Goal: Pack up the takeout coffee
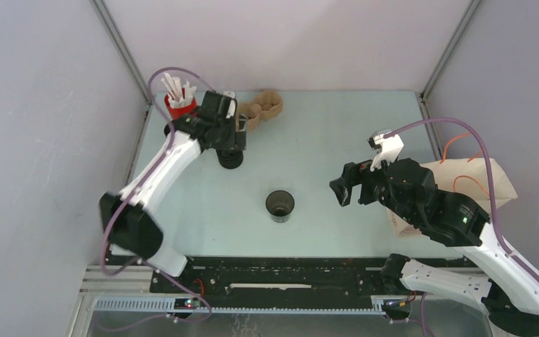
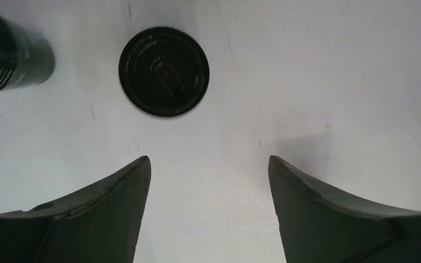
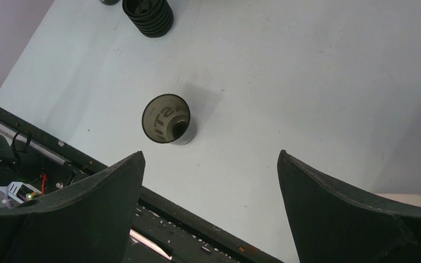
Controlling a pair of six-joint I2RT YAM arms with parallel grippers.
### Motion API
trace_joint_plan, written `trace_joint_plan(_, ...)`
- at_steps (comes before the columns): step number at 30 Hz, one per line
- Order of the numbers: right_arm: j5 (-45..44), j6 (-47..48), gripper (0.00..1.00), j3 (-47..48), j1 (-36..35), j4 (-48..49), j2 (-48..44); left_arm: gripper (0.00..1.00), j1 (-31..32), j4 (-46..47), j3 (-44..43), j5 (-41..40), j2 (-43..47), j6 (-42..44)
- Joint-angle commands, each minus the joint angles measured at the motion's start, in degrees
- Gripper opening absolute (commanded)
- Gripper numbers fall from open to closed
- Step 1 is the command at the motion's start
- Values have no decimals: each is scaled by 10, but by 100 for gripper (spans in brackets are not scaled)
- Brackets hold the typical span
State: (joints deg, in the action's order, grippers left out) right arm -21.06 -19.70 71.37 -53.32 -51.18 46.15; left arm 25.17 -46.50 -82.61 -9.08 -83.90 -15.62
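The pale table [image 1: 337, 133] holds a brown paper bag [image 1: 502, 189] at its right edge, a cardboard cup carrier [image 1: 263, 109] at the far side and a red cup of white sticks [image 1: 180, 104] in the far left corner. The right gripper [image 3: 211, 156] hangs wide and empty over the near middle, and the left gripper [image 2: 208, 161], also spread wide with nothing in it, hovers near a ribbed black stack [image 3: 148, 16]. The takeout coffee cup [image 1: 280, 206] stands upright and uncovered at the table's middle, well apart from the bag, while a black lid [image 2: 164, 71] lies flat just ahead of the left fingertips.
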Motion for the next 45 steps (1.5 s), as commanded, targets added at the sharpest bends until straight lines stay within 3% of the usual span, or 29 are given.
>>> trace_joint_plan(1,5,-6,100,1,4,15,4,78,-62,-28,-124,84,-142,21)
trace_joint_plan(4,6,-9,100,1,5,12,5,70,-70,-47,-194,79,-226,29)
trace_joint_plan(10,9,-6,100,-1,6,16,10,46,-69,-3,-194,76,-273,33)
trace_joint_plan(20,26,-5,100,-1,7,29,25,46,-52,13,-175,57,-295,45)
trace_joint_plan(30,24,-7,100,-1,8,25,26,36,-53,9,-188,66,-322,42)
trace_joint_plan(36,25,-8,100,-1,8,25,26,23,-53,6,-188,42,-318,42)
trace_joint_plan(45,31,-10,100,-1,7,26,28,20,-53,4,-185,28,-283,44)
